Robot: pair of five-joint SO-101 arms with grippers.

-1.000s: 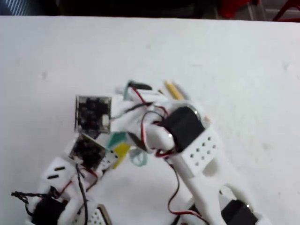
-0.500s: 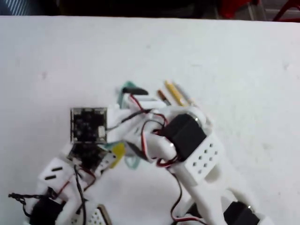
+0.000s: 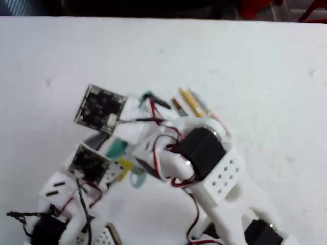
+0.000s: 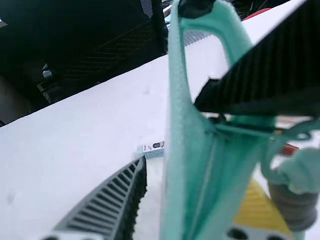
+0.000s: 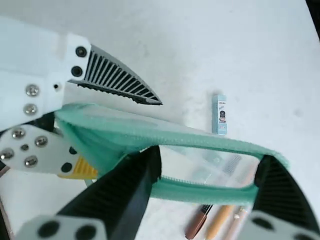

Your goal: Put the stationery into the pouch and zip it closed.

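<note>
Near the desk's (image 3: 245,61) near edge, the pouch (image 5: 200,137) is grasped at one end by the left gripper (image 4: 172,132); the right gripper (image 5: 210,160) is spread wide at its mouth. Beyond, three pens (image 5: 218,221) and one box (image 5: 219,115) are laid, its label unreadable.

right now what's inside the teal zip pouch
Through the open mouth of the teal zip pouch, only its clear wall shows; brown and tan pens lie outside. Fabric hides the deeper end.
</note>
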